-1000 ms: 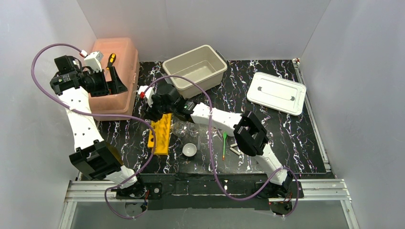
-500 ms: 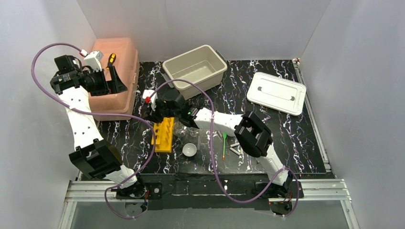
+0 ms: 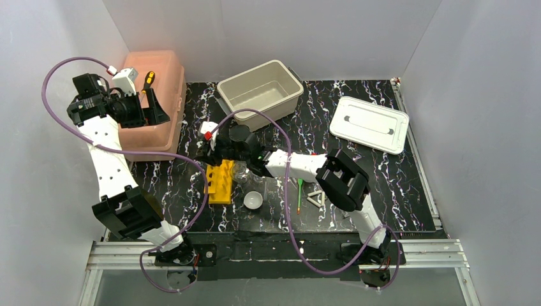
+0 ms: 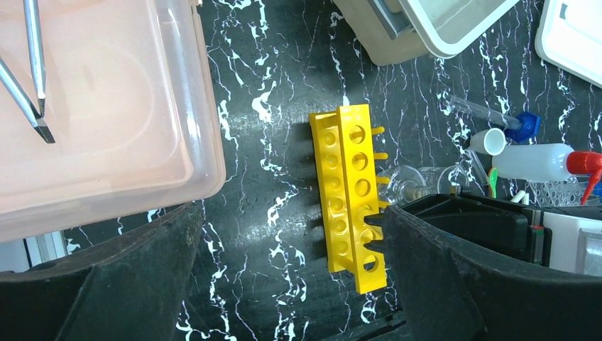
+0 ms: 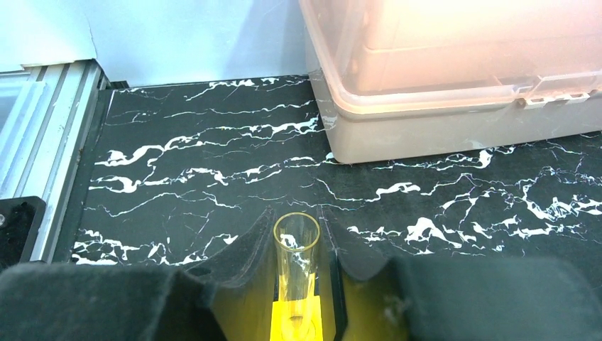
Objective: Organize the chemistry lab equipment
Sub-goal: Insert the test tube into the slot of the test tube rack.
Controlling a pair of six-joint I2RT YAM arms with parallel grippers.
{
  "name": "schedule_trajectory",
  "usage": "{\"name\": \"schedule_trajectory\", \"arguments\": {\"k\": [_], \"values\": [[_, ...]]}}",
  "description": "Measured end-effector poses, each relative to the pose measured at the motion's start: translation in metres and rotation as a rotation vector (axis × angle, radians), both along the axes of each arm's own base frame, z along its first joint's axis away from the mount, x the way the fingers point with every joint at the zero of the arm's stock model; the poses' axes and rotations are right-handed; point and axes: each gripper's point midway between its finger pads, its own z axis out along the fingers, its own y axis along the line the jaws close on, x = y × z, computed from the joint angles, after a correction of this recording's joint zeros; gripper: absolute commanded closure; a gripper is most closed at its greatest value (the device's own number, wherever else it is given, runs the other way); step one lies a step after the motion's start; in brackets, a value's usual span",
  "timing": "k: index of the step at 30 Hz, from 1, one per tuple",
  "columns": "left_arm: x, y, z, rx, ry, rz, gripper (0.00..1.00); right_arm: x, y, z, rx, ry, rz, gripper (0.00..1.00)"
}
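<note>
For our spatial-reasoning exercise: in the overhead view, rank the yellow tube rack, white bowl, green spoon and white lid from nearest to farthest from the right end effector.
From the right end effector, closed on a glass tube:
1. Yellow tube rack, directly beneath it.
2. White bowl, toward the bases, rightward.
3. Green spoon, further right.
4. White lid, far right.

I find the tube rack (image 3: 221, 182) left of centre on the desk (image 3: 395, 185). The flask (image 3: 240, 171) sits just right of it, with the bowl (image 3: 253, 200) nearer and the spoon (image 3: 299, 193) right of the bowl.

The bin (image 3: 260, 92) stands far centre and the lid (image 3: 370, 124) far right. The box (image 3: 163, 124) is far left with a screwdriver (image 3: 148, 80) on it, and my left pincer (image 3: 156, 109) is above its right edge.

My right pincer (image 5: 297, 249) is over the rack's far end, with a glass tube (image 5: 296, 231) between its fingers.
</note>
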Motion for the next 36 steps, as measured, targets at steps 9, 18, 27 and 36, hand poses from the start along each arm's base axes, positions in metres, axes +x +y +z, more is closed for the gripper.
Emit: {"name": "schedule_trajectory", "arguments": {"k": [9,18,27,36], "values": [[0.000,0.002,-0.001,0.015,0.000,-0.004,0.02,-0.001,-0.002,0.001,0.035,-0.003,-0.003,0.79],[-0.002,0.004,-0.008,0.030,0.013,-0.010,0.02,-0.002,-0.011,0.003,0.091,0.004,-0.032,0.79],[-0.002,0.006,-0.009,0.047,0.012,-0.014,0.02,-0.003,-0.020,0.005,0.148,-0.007,-0.056,0.76],[-0.003,0.008,-0.015,0.061,0.024,-0.017,0.02,-0.009,-0.032,0.001,0.219,-0.014,-0.060,0.76]]}}
